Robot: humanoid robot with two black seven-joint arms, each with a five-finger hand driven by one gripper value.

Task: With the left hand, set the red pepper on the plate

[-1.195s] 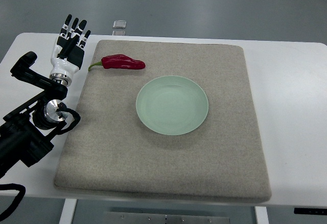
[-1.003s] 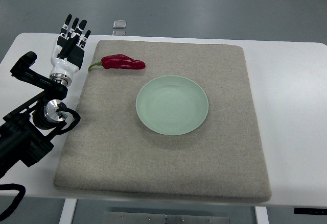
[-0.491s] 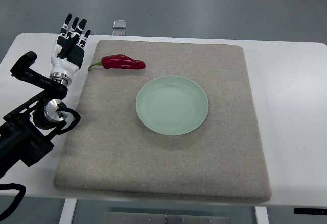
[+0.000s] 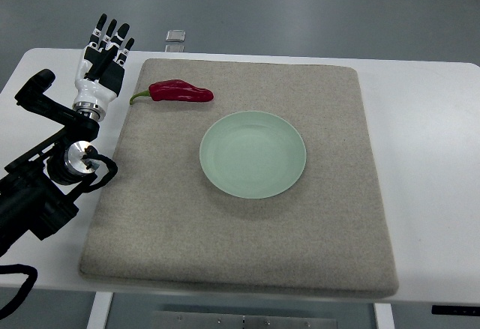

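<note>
- Looking down at the desk, you see a grey felt mat covering most of its top, with bare white margins at the left and right edges.
- Your left hand sits over the far-left corner of the desk, just off the mat's left edge, fingers straight and spread wide, holding nothing.
- Its arm comes in from the picture's left edge; the dark links and cable near the bottom-left corner are cut off by the frame, so you cannot see how they join.
- The red pepper lies flat on the mat near its far-left corner, green stem pointing toward the hand, near the hand but apart from it.
- The pale green plate rests near the mat's middle, close to the pepper but not touching it.
- A small clear object at the desk's far edge is too small for you to make out.
- Your right arm does not show anywhere.
</note>
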